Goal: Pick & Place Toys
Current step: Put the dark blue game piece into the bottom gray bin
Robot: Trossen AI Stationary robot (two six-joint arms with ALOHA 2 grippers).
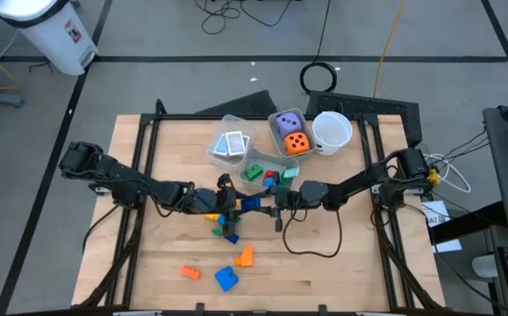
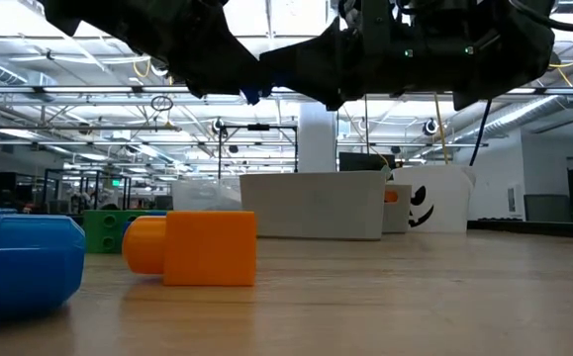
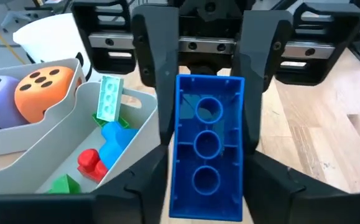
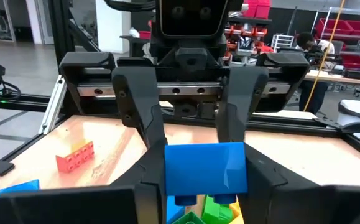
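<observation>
At table centre, the left gripper [image 1: 229, 204] and right gripper [image 1: 275, 201] meet nose to nose, both clamped on one blue block [image 3: 206, 147] held aloft. At one o'clock beyond, a grey bin [image 1: 255, 160] holds small blocks [image 1: 268, 175].

Two arms meet at table centre. Left gripper [image 1: 236, 204] comes from the left, right gripper [image 1: 274, 198] from the right, w/ one long block [image 3: 206, 147] between them, above the tabletop. Just behind them sits a bin [image 1: 282, 161] w/ small blocks in it. Behind that, a bin [image 1: 275, 120] w/ two dice; to its left, a bin [image 1: 219, 141] w/ cards; to its right, a cup [image 1: 332, 131]. Nearer the front edge, three loose blocks [image 1: 227, 278] lie on the table [image 1: 341, 272], well apart from the bins.
</observation>
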